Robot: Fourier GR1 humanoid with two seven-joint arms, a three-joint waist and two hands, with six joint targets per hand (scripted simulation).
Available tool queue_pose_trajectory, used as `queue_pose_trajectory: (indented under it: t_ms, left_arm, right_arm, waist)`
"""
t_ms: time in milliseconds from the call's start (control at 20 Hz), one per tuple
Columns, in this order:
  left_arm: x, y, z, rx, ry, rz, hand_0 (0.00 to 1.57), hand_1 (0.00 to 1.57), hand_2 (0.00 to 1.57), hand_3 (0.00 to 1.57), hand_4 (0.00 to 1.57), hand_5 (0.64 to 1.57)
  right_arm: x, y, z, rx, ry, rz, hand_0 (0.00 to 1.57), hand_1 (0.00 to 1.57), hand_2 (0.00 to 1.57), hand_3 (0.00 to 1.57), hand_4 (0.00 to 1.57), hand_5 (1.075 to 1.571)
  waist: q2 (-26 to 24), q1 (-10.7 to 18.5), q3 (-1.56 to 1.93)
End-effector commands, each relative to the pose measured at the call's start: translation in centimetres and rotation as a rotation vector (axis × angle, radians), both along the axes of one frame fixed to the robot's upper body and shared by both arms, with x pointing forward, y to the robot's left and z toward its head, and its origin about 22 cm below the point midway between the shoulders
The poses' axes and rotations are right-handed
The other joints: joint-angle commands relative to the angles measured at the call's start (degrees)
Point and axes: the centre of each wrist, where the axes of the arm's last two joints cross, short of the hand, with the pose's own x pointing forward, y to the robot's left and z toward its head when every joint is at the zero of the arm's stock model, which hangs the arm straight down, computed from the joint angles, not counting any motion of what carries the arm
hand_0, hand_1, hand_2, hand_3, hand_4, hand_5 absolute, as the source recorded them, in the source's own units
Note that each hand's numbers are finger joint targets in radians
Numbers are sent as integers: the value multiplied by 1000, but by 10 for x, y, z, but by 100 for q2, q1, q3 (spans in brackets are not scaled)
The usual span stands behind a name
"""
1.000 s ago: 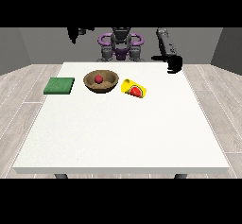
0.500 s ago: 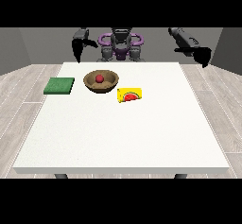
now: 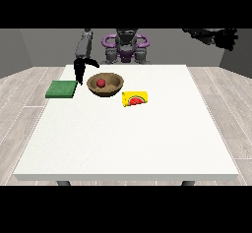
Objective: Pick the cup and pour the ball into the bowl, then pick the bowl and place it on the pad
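From my station I see the white surface (image 3: 123, 133) with the wooden bowl (image 3: 105, 84) toward its far side, and the red ball (image 3: 100, 83) is sitting inside the bowl. The yellow cup (image 3: 135, 99) lies tipped on its side at about four o'clock from the bowl, just beside it but not touching, its red-printed side turned toward my camera. The green pad (image 3: 62, 89) lies flat at nine o'clock from the bowl, near the surface's edge, with a gap between them.

The hand at the view's left (image 3: 79, 68) hangs down at about ten o'clock from the bowl, over the gap between pad and bowl, fingers pointing downward; I cannot tell whether they are straight or curled, and it holds nothing that I can make out. The hand at the view's right (image 3: 222, 37) is raised high, well off past the surface's far corner at two o'clock, well apart from everything; its finger posture I cannot tell either.
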Motion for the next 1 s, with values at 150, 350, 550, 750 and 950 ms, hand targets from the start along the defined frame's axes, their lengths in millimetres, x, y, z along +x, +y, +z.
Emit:
queue_pose_trajectory:
  t_ms: [150,350,550,750,950]
  left_arm:
    - [-15,13,62,21,-46,18,0,0,0,0,0,1545]
    - [-16,10,64,26,-15,-33,0,0,0,0,0,1536]
    - [-20,4,87,27,-29,-28,0,0,0,0,0,1539]
    - [-33,18,110,31,-79,4,0,0,0,0,0,1528]
    - [-33,11,108,26,-108,-23,0,0,0,0,0,1529]
  right_arm:
    - [20,-3,-39,10,39,-4,0,0,0,0,289,1570]
    - [32,3,-47,91,114,-22,0,0,0,0,374,1570]
    - [61,-11,-23,87,133,-30,0,0,0,0,401,1571]
    - [62,2,-36,83,132,-25,0,0,0,0,376,1571]
    - [53,3,-57,90,99,-36,0,0,0,0,307,1567]
  waist:
    - [132,-8,-2]
    - [-61,49,-3]
    - [6,89,-3]
    - [238,86,-3]
    - [408,201,0]
